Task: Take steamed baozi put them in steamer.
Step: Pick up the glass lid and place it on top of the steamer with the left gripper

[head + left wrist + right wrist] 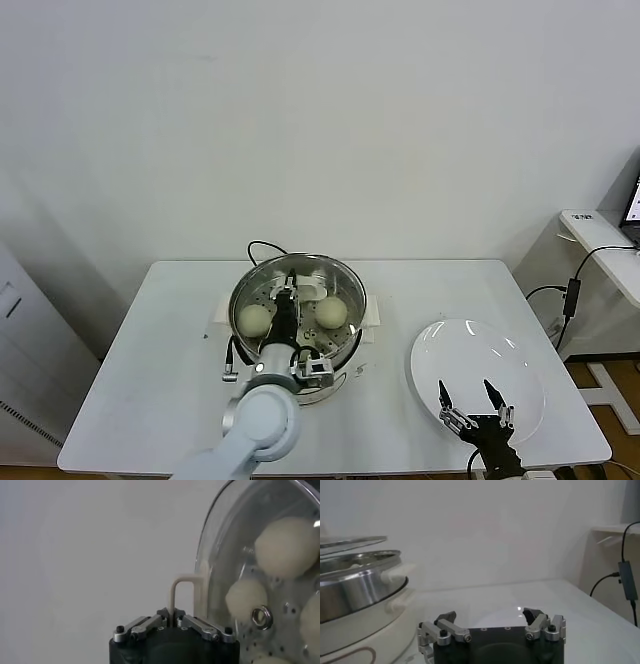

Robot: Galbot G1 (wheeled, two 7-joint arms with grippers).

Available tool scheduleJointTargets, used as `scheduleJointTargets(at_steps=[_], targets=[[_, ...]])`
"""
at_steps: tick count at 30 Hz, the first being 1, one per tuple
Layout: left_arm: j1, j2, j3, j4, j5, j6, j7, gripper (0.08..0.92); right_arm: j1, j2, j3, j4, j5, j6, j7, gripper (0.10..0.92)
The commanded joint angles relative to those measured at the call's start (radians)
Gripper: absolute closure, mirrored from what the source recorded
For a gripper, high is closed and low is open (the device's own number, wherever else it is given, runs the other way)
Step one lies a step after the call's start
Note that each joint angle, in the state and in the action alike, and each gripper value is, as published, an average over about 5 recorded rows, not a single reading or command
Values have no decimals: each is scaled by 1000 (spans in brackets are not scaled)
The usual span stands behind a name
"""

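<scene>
The steamer (300, 300) stands near the middle of the white surface (150, 360), on its white base with a black cord behind it. The left gripper (290, 300) hangs over the pot, its fingers (150, 625) closed tight on the cream handle (182, 592) of the glass lid (250, 545), which it holds above the pot's rim. In the head view 2 baozi (255, 319) show inside the pot, 1 on each side of the arm; through the glass in the left wrist view at least 3 pale buns lie on the perforated floor, and a 4th may sit at the picture's lower edge, though that cannot be told for sure.

The right gripper (476, 415) hovers low over the near edge of the white plate (470, 350), which lies to the right of the pot and apart from it. Its fingers (445, 627) are spread wide with nothing between them.
</scene>
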State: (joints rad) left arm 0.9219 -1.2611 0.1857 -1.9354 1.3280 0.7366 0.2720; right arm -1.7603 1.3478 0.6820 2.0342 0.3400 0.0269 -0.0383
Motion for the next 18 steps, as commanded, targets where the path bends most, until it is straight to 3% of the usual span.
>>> scheduleJointTargets(at_steps=[1, 12, 18], targets=[[-19, -27, 33, 63, 57, 49, 7, 882, -2, 1, 1, -4, 2, 4, -4, 203], [-10, -24, 10, 91, 53, 49, -23, 882, 2, 0, -1, 1, 9, 9, -9, 203], [20, -20, 0, 38, -36, 49, -76, 856, 5, -3, -2, 7, 16, 8, -11, 203]])
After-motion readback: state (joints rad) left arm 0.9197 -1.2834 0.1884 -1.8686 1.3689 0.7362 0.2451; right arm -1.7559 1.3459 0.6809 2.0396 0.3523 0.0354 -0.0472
